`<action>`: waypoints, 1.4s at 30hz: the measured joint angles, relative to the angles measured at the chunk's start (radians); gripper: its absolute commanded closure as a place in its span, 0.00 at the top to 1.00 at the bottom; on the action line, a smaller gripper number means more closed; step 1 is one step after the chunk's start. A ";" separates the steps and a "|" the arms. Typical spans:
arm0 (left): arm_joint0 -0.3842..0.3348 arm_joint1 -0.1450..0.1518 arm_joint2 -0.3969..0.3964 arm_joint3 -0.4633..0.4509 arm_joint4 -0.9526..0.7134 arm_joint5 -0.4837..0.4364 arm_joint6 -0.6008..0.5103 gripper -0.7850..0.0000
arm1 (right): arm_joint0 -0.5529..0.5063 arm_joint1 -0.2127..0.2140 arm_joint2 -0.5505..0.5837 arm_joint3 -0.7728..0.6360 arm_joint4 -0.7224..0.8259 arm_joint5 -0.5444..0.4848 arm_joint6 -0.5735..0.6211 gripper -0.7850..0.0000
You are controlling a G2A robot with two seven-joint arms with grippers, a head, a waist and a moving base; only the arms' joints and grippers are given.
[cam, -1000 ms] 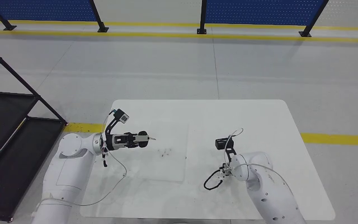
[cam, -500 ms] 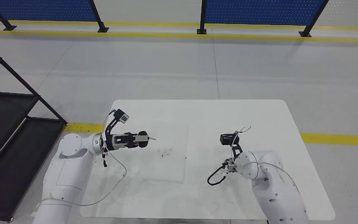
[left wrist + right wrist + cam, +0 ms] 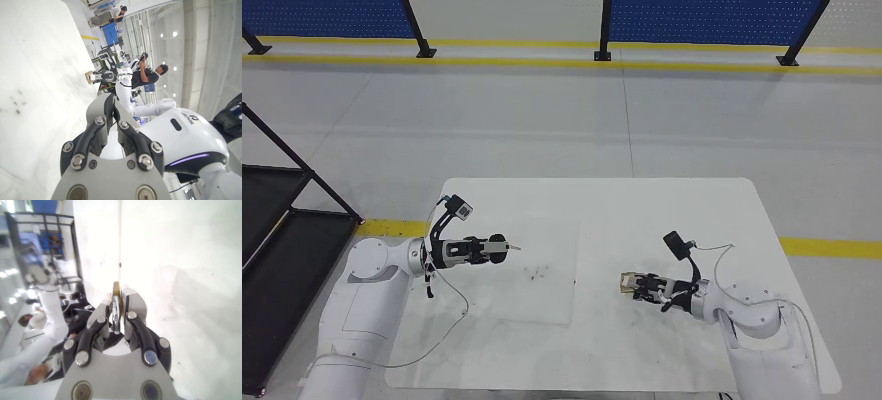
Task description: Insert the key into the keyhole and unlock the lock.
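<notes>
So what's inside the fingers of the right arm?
A brass padlock, clamped edge-on between the right arm's fingers, with its shiny shackle toward the wrist. The fingers cover both flat sides, and its keyhole cannot be made out.

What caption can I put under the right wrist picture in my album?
The right gripper pinches a brass lock between its fingers, with the white table beyond.
</notes>
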 measured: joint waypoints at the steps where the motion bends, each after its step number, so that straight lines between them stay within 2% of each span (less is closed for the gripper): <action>1: 0.000 0.000 0.000 0.000 0.000 0.000 0.000 0.00 | -0.009 -0.001 0.004 0.010 0.039 -0.012 -0.020 0.00; 4: 0.000 0.000 0.000 0.000 0.000 0.000 0.000 0.00 | -0.008 0.000 -0.009 0.044 0.107 -0.046 -0.007 0.00; 18: 0.000 0.000 0.000 0.000 0.000 0.000 0.000 0.00 | -0.007 0.000 -0.012 0.046 0.109 -0.047 -0.003 0.00; 22: 0.000 0.000 0.000 0.000 0.000 0.000 0.000 0.00 | -0.031 -0.002 0.008 0.066 0.265 -0.082 -0.037 0.00; 27: 0.000 0.000 0.000 0.000 0.000 0.000 0.000 0.00 | -0.088 0.001 0.028 0.054 0.427 -0.188 -0.055 0.00; 33: 0.000 0.000 0.000 0.000 0.000 0.000 0.000 0.00 | -0.131 0.006 0.014 0.009 0.476 -0.221 -0.090 0.00; 42: 0.000 0.000 0.000 0.000 0.000 0.000 0.000 0.00 | -0.130 0.013 -0.027 -0.032 0.509 -0.266 -0.120 0.00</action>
